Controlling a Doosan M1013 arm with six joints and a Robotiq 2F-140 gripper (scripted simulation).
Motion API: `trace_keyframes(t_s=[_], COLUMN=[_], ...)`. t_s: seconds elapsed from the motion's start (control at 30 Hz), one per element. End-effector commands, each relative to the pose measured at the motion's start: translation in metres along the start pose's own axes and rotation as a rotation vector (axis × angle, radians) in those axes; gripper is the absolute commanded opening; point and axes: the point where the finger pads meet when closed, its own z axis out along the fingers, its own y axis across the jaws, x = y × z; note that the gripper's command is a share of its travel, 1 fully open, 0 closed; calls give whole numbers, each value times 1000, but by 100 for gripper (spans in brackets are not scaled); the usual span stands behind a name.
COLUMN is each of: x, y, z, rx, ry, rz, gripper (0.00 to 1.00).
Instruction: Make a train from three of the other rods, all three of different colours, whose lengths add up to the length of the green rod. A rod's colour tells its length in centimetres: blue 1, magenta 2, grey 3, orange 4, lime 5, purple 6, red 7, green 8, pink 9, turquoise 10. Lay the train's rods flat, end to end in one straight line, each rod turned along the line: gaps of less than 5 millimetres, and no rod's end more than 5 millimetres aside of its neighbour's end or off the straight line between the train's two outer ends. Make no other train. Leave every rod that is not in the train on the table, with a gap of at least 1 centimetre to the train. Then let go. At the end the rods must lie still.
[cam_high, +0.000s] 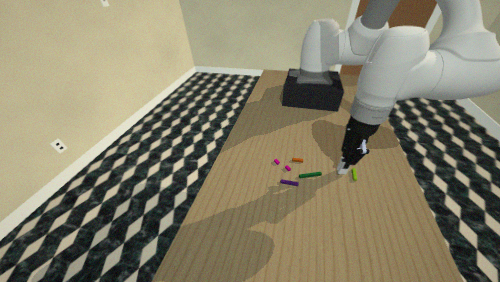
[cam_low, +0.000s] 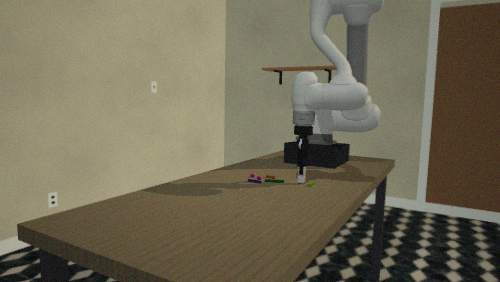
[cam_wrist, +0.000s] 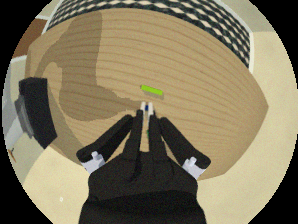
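My gripper (cam_high: 342, 172) (cam_low: 301, 181) (cam_wrist: 146, 107) points down close to the table and is shut on a small blue rod (cam_wrist: 146, 108). The lime rod (cam_high: 354, 174) (cam_low: 311, 184) (cam_wrist: 151, 90) lies flat just beside the fingertips, apart from them. The green rod (cam_high: 310, 175) (cam_low: 274, 181) lies on the other side, with the purple rod (cam_high: 289, 183) (cam_low: 254, 181) near it. The orange rod (cam_high: 297, 160) (cam_low: 270, 177) and two magenta rods, one (cam_high: 277, 161) farther from the gripper and one (cam_high: 288, 168) nearer, lie towards the arm's base. No rods touch.
The wooden table (cam_high: 320, 240) (cam_low: 175, 215) carries the black base block (cam_high: 312, 92) (cam_low: 320, 154) at its far end. The arm stands over the table's right side in the top view, and its shadow crosses the wood near the rods.
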Motion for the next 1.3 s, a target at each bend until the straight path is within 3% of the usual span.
trace_keyframes(t_s=[0.0,1.27], x=[0,0], y=[0,0], z=[2,6], rx=[0,0], ry=[0,0], rz=[0,0], gripper=[3,3])
